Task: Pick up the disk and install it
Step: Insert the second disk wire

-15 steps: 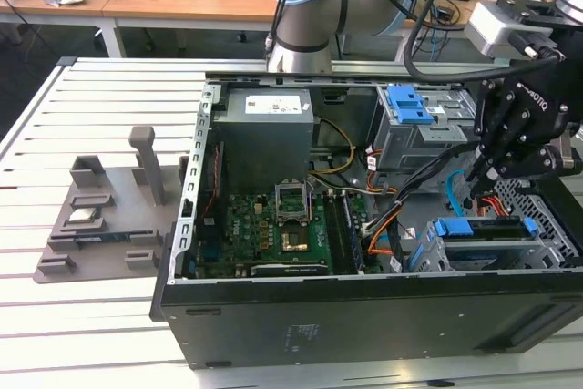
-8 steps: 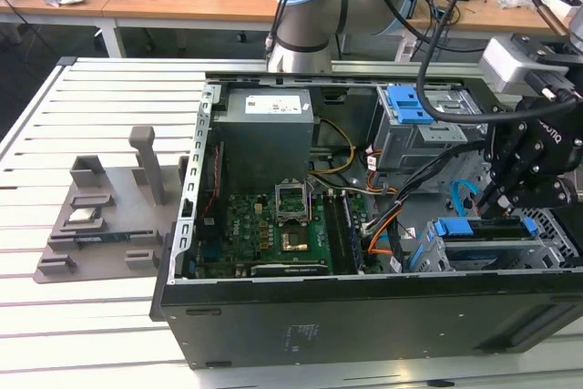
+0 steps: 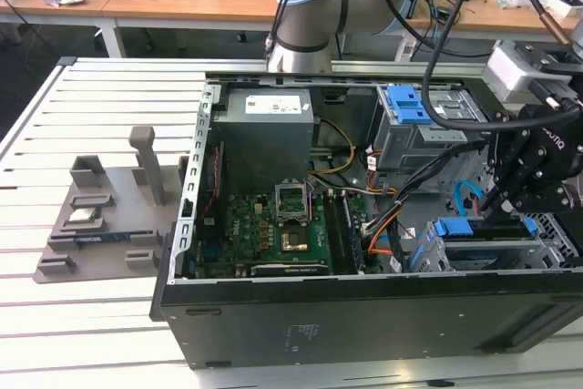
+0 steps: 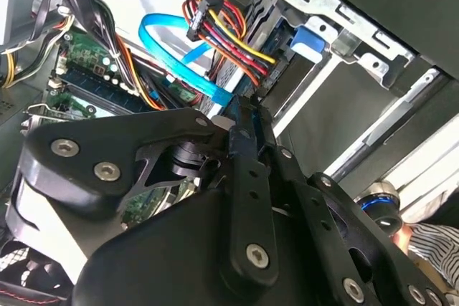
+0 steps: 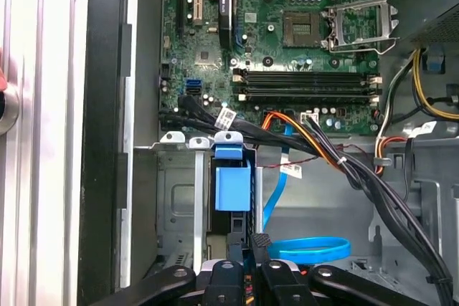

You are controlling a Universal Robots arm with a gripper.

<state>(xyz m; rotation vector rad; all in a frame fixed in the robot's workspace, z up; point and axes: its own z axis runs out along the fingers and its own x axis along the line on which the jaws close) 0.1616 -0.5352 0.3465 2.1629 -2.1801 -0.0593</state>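
Lying open on a slatted white counter (image 3: 100, 97), the black computer case (image 3: 364, 316) fills the middle of the exterior view, with a grey fixture tray (image 3: 100, 225) at that view's left and cluttered desks (image 3: 182, 2) at the far side. Inside the case at that view's right, the black gripper (image 3: 510, 202) is closed narrow on the upper edge of the disk (image 3: 483, 230), which stands in the grey drive cage (image 3: 537, 243) near the front wall, hemmed by blue and orange cables (image 3: 387, 239).

Green motherboard (image 5: 287, 41), blue latch (image 5: 233, 180) on grey drive cage (image 5: 176, 206), black fingers (image 5: 262, 249) seemingly closed beside blue cable (image 5: 308, 249)
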